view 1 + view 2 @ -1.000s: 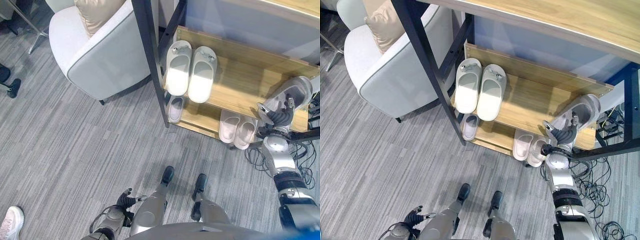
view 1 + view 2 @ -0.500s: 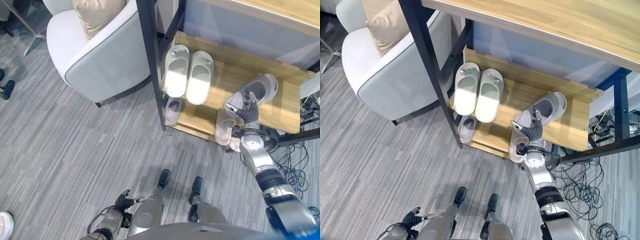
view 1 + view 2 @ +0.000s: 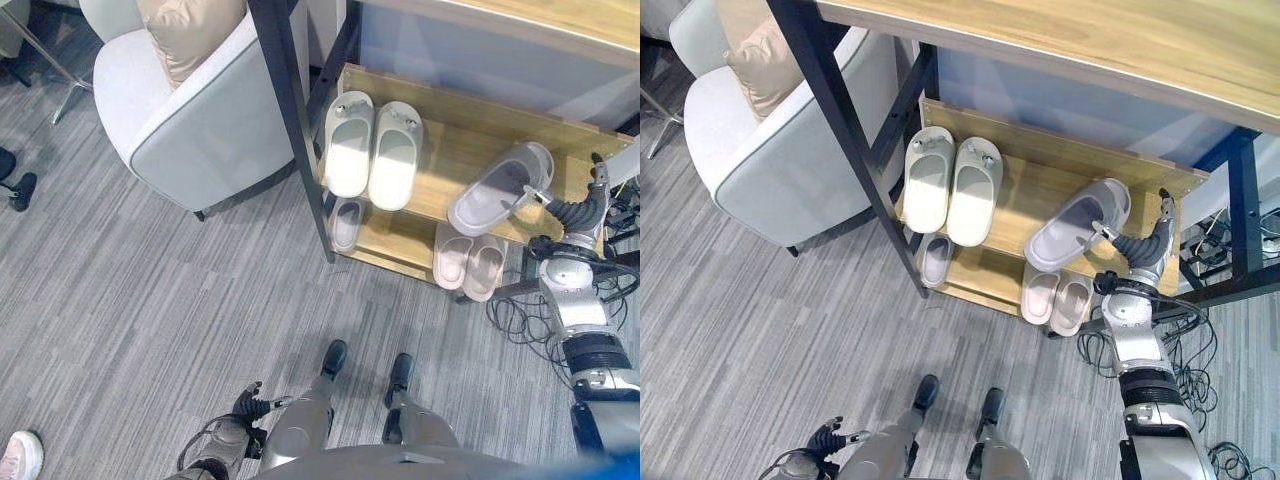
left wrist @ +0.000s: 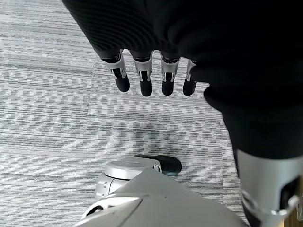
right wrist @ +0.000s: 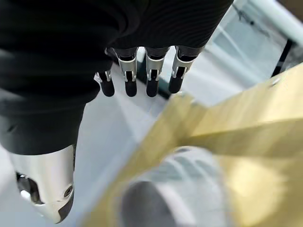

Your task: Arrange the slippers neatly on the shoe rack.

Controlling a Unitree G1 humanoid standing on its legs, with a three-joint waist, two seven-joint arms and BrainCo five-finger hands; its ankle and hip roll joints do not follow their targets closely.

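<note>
A grey slipper (image 3: 1077, 225) lies tilted on the shoe rack's (image 3: 1040, 200) upper shelf, right of a white pair (image 3: 949, 184) — the right hand (image 3: 1143, 250) beside it, fingers straight (holding nothing). Left hand (image 3: 248, 402) hangs relaxed beside the thigh.

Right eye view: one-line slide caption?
Right hand beside a tilted grey slipper on the wooden shoe rack, next to a neat pale pair.

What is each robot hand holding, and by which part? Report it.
Nothing. The left robot hand hangs open above the carpet; the right robot hand has straight fingers beside the grey slipper on the upper shelf, not curled round it.
</note>
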